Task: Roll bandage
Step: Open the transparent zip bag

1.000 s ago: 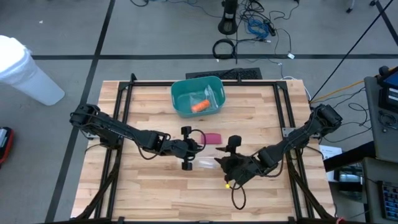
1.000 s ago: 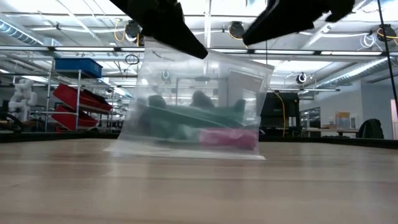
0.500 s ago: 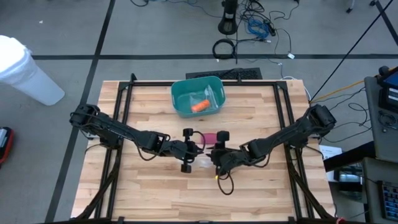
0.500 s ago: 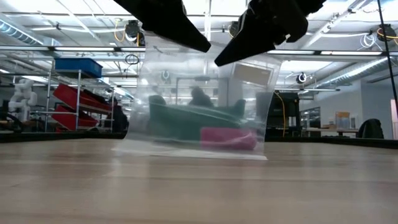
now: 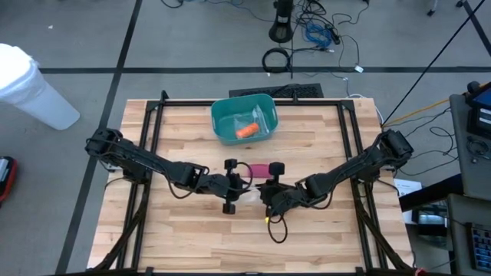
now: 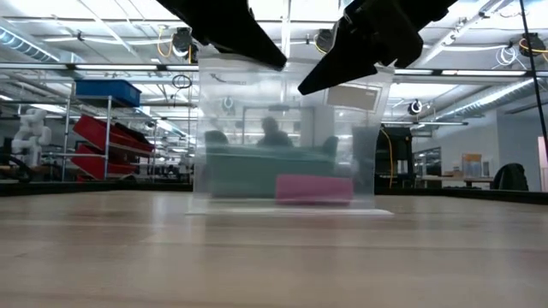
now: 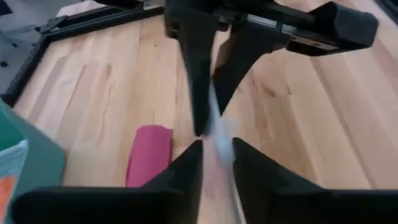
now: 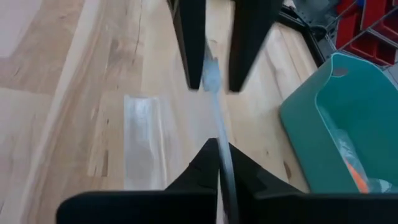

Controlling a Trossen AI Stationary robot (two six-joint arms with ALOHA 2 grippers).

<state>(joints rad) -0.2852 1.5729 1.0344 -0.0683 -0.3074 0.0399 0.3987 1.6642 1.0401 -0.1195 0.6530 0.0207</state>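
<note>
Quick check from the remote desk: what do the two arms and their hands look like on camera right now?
Both arms are matte black, built of slim jointed links with black cables looped alongside. The left hand and right hand each end in two flat, tapering black fingers. A small yellow spot shows near the right hand; no other markings are visible.

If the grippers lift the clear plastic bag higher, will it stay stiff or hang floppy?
Probably floppy: the clear plastic bag is thin film, upright only where the right gripper holds its top edge. It looks light and likely slippery.
</note>
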